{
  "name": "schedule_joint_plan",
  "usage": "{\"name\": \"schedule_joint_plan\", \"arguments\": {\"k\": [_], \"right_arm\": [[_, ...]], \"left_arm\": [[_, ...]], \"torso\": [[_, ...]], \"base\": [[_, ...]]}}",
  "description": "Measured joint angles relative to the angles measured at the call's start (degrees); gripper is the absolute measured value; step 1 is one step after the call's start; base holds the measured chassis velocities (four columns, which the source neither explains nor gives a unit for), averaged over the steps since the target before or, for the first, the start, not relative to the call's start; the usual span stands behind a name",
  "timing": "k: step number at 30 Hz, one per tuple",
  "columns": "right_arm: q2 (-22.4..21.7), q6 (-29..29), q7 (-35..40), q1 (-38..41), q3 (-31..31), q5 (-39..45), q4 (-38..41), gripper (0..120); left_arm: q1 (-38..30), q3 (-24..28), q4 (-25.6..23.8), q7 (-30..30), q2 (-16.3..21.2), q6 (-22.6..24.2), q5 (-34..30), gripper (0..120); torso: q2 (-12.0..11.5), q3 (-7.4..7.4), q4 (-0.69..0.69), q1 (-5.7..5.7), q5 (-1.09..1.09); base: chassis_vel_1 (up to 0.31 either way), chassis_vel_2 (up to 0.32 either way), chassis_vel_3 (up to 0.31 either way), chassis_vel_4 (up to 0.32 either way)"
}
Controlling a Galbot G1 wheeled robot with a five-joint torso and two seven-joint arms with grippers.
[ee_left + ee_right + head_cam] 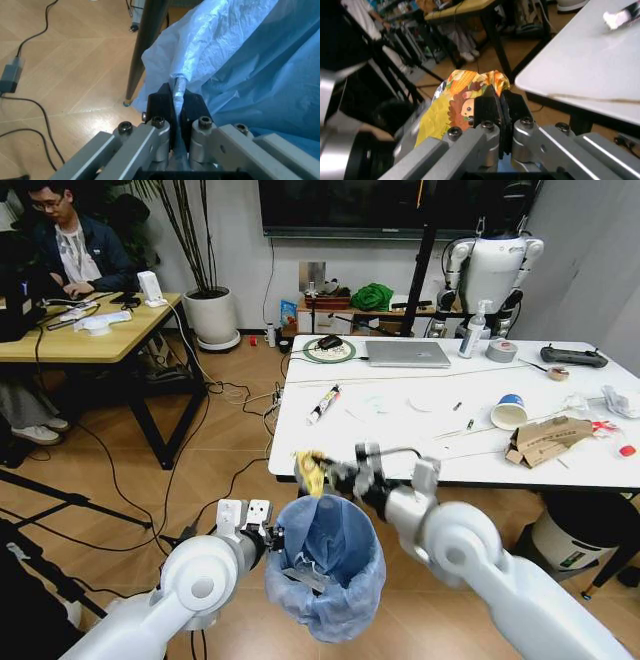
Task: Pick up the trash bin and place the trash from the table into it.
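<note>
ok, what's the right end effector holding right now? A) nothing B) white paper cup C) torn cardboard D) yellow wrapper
D: the right end effector is shut on the yellow wrapper, just above the trash bin, whose rim the left end effector pinches; cup and cardboard lie on the table.

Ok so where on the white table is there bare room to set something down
Free: the table's near-left stretch, between the marker and the front edge, and the middle strip between laptop and paper cup. Crowded: the right end, around the torn cardboard, wrappers and crumpled paper.
</note>
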Motion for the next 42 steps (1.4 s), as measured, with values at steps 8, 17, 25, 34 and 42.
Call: {"name": "schedule_joint_plan", "arguments": {"k": [8,17,25,34,42], "right_arm": [[-1.7,1.0,-4.4,-5.9,-0.2,-11.7,-0.7,10],[-2.0,1.6,-5.5,-6.7,0.1,-16.1,-2.2,38],[-0.5,0.8,1.7,-0.9,2.3,-5.7,-1.0,69],[5.8,-1.0,12.2,17.4,2.7,2.9,-20.3,98],[10.8,-3.3,13.7,28.3,0.3,0.1,-38.4,100]], "left_arm": [[0.0,0.0,-0.6,-0.2,-0.2,0.0,0.0,0],[0.6,-0.3,-1.4,-0.4,0.5,0.0,-0.1,0],[1.2,-0.4,-2.4,-0.6,0.8,0.0,-0.5,0],[2.6,-0.3,-3.7,-0.7,1.0,0.0,-0.1,0],[2.8,0.1,-4.0,-0.8,0.5,0.0,0.1,0]], "torso": [[0.0,0.0,-0.01,0.0,0.01],[0.0,0.01,0.0,0.0,0.0],[0.0,0.01,-0.01,0.0,0.0],[0.0,0.02,0.01,0.03,0.0],[0.0,0.03,0.0,0.02,-0.01]], "base": [[0.0,0.0,0.0,0.0],[0.0,0.0,0.0,0.0],[0.0,0.0,0.0,0.0],[0.0,0.0,0.0,0.0],[0.0,0.0,0.0,0.0]]}}
